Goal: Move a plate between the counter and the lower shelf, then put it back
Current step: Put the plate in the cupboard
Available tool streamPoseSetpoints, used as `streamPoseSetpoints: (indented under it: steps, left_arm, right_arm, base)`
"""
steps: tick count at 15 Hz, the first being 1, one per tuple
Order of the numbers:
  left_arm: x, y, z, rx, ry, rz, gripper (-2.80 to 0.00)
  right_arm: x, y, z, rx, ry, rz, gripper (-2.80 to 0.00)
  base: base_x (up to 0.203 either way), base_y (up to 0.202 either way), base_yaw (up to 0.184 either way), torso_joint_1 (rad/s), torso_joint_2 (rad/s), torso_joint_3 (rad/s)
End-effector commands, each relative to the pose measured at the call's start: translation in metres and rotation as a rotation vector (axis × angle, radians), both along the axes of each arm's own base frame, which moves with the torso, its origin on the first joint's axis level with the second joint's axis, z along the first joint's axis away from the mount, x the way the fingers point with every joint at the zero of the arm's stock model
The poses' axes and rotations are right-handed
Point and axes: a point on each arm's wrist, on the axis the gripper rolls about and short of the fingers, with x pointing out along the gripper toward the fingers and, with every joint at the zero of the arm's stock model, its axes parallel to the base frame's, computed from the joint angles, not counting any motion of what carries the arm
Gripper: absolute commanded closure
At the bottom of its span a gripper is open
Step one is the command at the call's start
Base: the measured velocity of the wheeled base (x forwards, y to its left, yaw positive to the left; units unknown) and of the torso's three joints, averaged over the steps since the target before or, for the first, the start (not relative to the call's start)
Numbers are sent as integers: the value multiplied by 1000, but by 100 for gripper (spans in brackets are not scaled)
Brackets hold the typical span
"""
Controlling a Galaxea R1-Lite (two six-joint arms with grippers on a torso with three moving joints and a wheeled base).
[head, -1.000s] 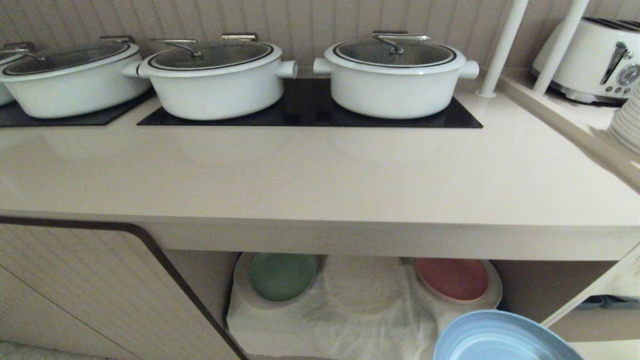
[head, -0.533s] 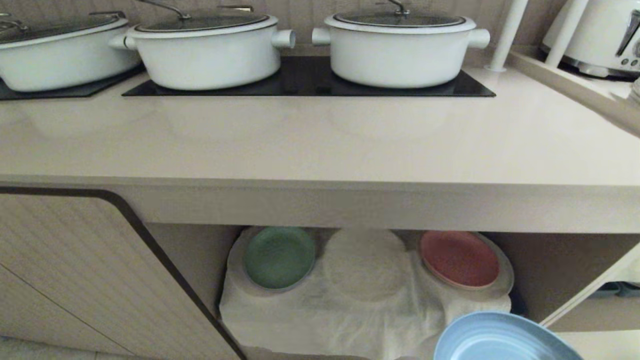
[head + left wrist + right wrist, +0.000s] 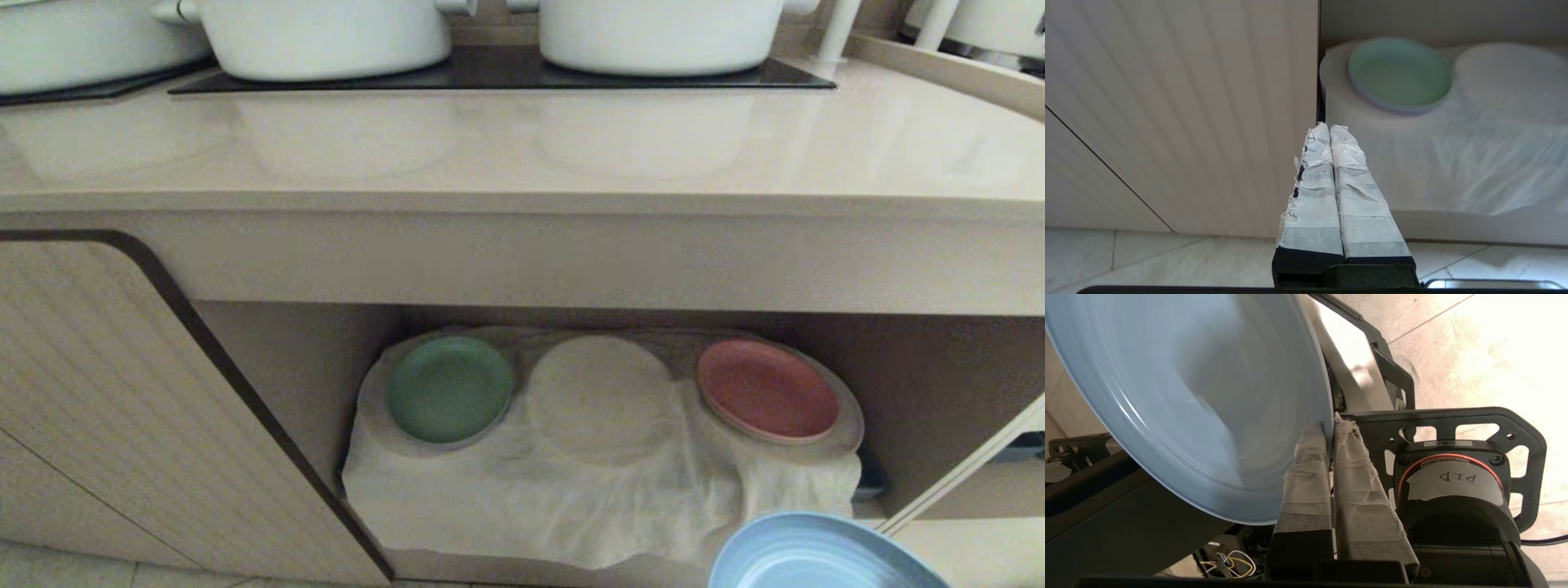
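The light blue plate (image 3: 820,555) shows at the lower right edge of the head view, in front of the lower shelf (image 3: 931,384). My right gripper (image 3: 1329,426) is shut on the plate's (image 3: 1188,396) rim, its taped fingers pinching the edge. The beige counter (image 3: 522,147) runs above the shelf. Inside the shelf a rumpled white cloth (image 3: 588,490) has a bare round hump (image 3: 600,396) in the middle. My left gripper (image 3: 1329,128) is shut on nothing, parked low near the cabinet door with the shelf ahead of it.
A green plate (image 3: 449,388) lies on the cloth's left hump and a pink plate (image 3: 767,388) on the right one. White pots (image 3: 318,33) stand on the black cooktop (image 3: 490,75). A ribbed cabinet door (image 3: 122,425) closes the left side. The robot's black base frame (image 3: 1453,420) sits under the plate.
The head view has sunk: counter and pots slid up the picture and more of the lower shelf shows. The blue plate stays at the lower right edge.
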Motion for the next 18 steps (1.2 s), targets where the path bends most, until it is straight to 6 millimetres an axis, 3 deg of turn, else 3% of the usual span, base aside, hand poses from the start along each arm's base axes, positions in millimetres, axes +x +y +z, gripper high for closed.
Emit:
streamPoseSetpoints:
  steps: [1, 7, 18]
  left_arm:
    - [0, 0, 0, 0, 1, 0, 0]
    - [0, 0, 0, -1, 1, 0, 0]
    - [0, 0, 0, -1, 1, 0, 0]
  right_arm:
    - [0, 0, 0, 2, 7, -1, 0]
    - [1, 0, 1, 3, 2, 0, 0]
    - [1, 0, 2, 3, -5, -1, 0]
  base:
    - [0, 0, 0, -155, 449, 290]
    - [0, 0, 0, -112, 382, 272]
    - [0, 0, 0, -4, 19, 13]
